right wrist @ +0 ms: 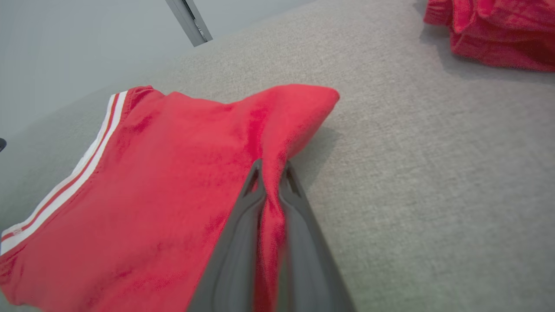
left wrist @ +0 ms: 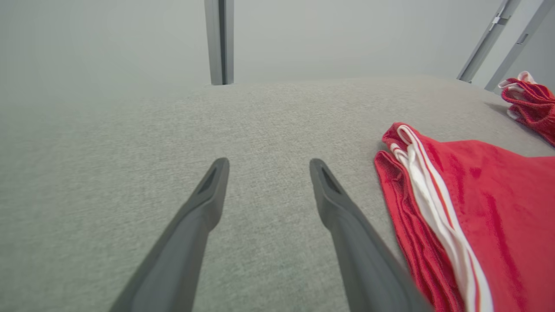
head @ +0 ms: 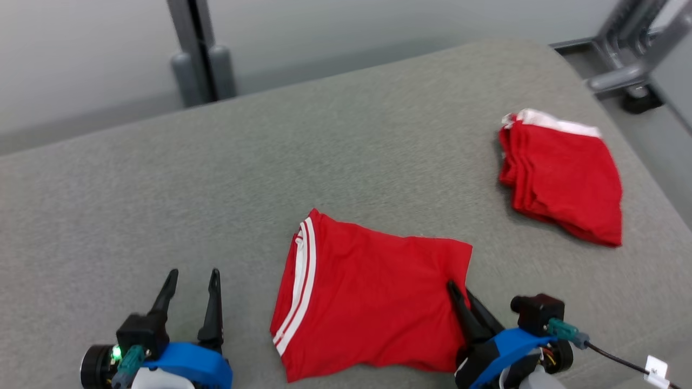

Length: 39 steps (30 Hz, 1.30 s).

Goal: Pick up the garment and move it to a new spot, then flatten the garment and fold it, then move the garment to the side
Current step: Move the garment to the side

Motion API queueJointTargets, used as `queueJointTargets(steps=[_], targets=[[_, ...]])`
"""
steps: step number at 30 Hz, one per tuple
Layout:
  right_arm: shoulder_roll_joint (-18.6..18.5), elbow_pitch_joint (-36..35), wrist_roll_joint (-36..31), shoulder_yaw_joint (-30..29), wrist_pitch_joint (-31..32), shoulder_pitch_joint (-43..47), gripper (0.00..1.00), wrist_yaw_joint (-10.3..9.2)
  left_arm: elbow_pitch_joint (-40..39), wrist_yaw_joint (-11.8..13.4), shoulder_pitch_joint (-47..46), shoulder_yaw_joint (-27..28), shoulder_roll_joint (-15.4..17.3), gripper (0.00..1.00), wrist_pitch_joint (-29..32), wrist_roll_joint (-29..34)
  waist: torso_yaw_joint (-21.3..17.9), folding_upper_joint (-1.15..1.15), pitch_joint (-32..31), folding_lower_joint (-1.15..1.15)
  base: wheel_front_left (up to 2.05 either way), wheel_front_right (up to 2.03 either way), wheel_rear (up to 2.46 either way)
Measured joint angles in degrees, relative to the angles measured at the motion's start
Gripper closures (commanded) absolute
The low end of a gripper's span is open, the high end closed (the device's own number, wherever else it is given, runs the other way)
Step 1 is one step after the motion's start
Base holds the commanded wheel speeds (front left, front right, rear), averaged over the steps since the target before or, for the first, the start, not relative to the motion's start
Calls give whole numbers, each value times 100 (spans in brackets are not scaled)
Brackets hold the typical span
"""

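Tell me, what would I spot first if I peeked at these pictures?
The bright red shorts with white stripes jump out, lying in the middle of the grey fabric surface, close to the robot. The right gripper is pinched shut on their right edge, while the left gripper hangs open off to their left. Another red garment with a white band sits folded at the far right.

My pincer hung over the bare grey bench, its two dark fingers spread wide with nothing between them. Just to its right lay the red garment, with its white-striped band on the side nearest my right finger. Farther right, beyond the fingertips, sat another red bundle. Ahead, past the bench's far edge, stood a grey post.
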Motion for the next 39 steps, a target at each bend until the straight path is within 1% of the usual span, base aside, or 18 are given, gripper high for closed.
queueJointTargets(steps=[4, 7, 10, 13, 18, 22, 24, 26, 30, 32, 34, 39], targets=[[-2, -230, -3, 22, -1, 151, 100, 0, -32, 0, 31, -10, 14, 0, 1, 3, -520, 0, -34, 0, 0, 0, 0], [-5, -377, -25, 34, 3, 261, 100, 0, -45, 0, 38, -47, 21, 0, 1, 4, -808, 0, -71, 0, 0, 0, 0], [-4, -467, -43, 16, 5, 369, 100, 0, -71, 0, 39, -78, 32, 0, 1, 3, -987, 0, -99, 0, 0, 0, 0], [-8, -544, -104, -59, 5, 421, 100, 0, -102, 0, 37, -122, 62, 0, 1, 3, -1017, 0, -71, 0, 0, 0, 0], [-4, -724, -397, -253, 5, 375, 100, 0, -105, 0, 34, -213, 130, 0, 1, -35, -872, 0, -10, 0, 0, 0, 0], [-8, -739, -850, -519, 7, -21, 100, 0, -97, 0, 36, -275, 160, 0, 1, -66, -680, 0, 37, 0, 0, 0, 0], [-2, -628, -1223, -720, 5, -367, 100, 0, -89, 0, 41, -299, 204, 0, 1, -71, -574, 0, 58, 1, 0, 0, 0], [-4, -424, -1758, -1020, 5, -723, 100, 0, -85, 0, 43, -334, 241, 0, 1, -78, -462, 0, 74, 0, 0, 0, 0], [-29, -103, -2981, -1893, 143, -1299, 100, 0, -88, 0, 38, -377, 274, 0, 0, -122, -231, 0, 126, 1, 0, 0, 0], [-151, -98, -3465, -2287, 307, -1478, 100, 1, -83, 0, 34, -346, 292, 0, 0, -146, -107, 0, 153, 1, 0, 0, 0], [-378, -118, -3874, -2610, 492, -1550, 100, 2, -67, 0, 34, -313, 303, 0, 1, -172, 12, 0, 179, 0, 0, 0, 0], [-949, -328, -4455, -3362, 868, -1652, 100, 1, -34, 0, 34, -257, 316, 0, 0, -202, 255, 0, 250, 1, 0, 0, 0]])
